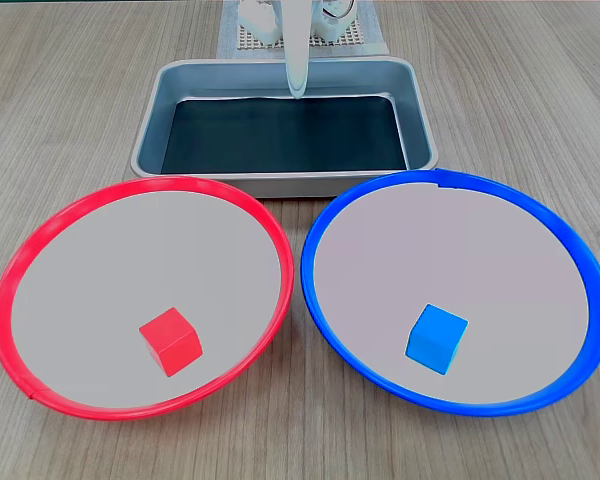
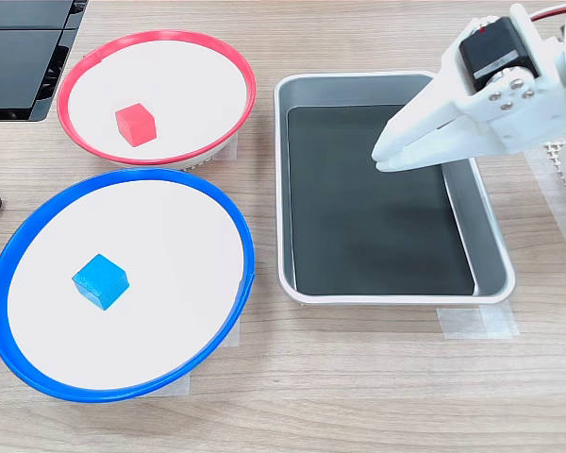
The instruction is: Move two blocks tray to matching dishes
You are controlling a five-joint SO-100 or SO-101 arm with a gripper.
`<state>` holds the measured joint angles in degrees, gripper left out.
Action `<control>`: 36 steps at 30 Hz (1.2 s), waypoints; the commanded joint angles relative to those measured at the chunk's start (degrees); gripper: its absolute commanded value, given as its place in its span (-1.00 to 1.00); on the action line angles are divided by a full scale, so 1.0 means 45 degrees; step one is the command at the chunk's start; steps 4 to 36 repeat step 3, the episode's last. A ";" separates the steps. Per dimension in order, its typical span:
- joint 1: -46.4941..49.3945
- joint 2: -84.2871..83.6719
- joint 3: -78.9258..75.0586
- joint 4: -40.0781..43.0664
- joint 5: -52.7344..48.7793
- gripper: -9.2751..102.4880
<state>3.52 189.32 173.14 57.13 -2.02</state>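
While both cubes are already sitting in dishes of their own colour, the job is looking finished, with nothing left in the tray (image 1: 280,182) to carry. Looking through a fixed view facing the arm, the fingers (image 1: 296,88) are hanging as one narrow white tip over the tray's far rim, and whether they are spread is not showing from this angle; the red block (image 1: 170,340) is lying in the red-rimmed dish (image 1: 40,240) well below and left of them, and the blue block (image 1: 437,338) is resting in the blue-rimmed dish (image 1: 570,250) well below and right of them. Turning to another fixed view from the side, the fingers (image 2: 379,157) are hovering pressed together and pinching nothing above the tray's dark bottom (image 2: 368,236), while the red block (image 2: 135,124) and the blue block (image 2: 100,280) are sitting well apart from them, away to the left on the desk (image 2: 358,377).
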 commanded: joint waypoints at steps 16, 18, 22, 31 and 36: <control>0.0039 0.0312 0.0020 0.0020 0.0020 -0.84; 0.0039 0.0312 0.0020 0.0020 0.0020 -0.84; 0.0039 0.0312 0.0020 0.0020 0.0020 -0.84; 0.0039 0.0312 0.0020 0.0020 0.0020 -0.84; 0.0039 0.0312 0.0020 0.0020 0.0020 -0.84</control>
